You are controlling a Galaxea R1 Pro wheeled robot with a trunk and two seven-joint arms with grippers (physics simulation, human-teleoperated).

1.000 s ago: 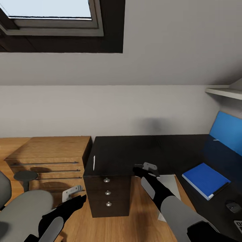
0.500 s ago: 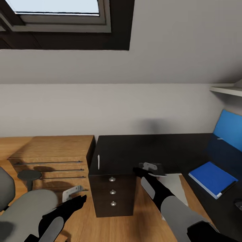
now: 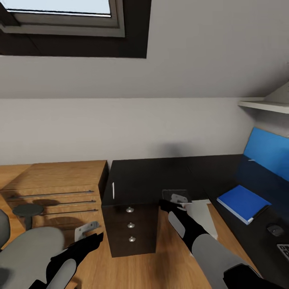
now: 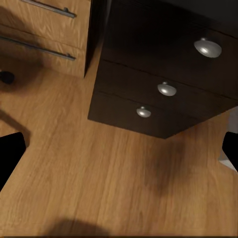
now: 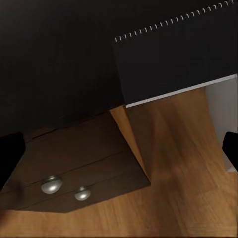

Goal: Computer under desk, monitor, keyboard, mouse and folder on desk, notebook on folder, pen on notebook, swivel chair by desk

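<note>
Chair (image 3: 28, 249) sitting at far left, left gripper (image 3: 86, 230) hovering empty beside it, jaws apart. Pen (image 3: 113, 190) lying on the desk (image 3: 160, 176) near its left edge, long axis running front-to-back. Right gripper (image 3: 176, 197) open and empty above the notebook (image 3: 173, 195) over the desk's front edge; its spiral edge shows in the wrist view. Folder (image 3: 241, 202) lying flat at right, mouse (image 3: 275, 230) beyond it. Carry the notebook level, lower it square onto the folder.

An attic room at home, used as a study: a skylight (image 3: 60, 8) sits in the sloped ceiling above a black desk (image 3: 160, 176) with drawers (three round knobs), a wooden chest of drawers (image 3: 56, 186), a grey office chair (image 3: 28, 249) and wood flooring (image 4: 99, 188).
</note>
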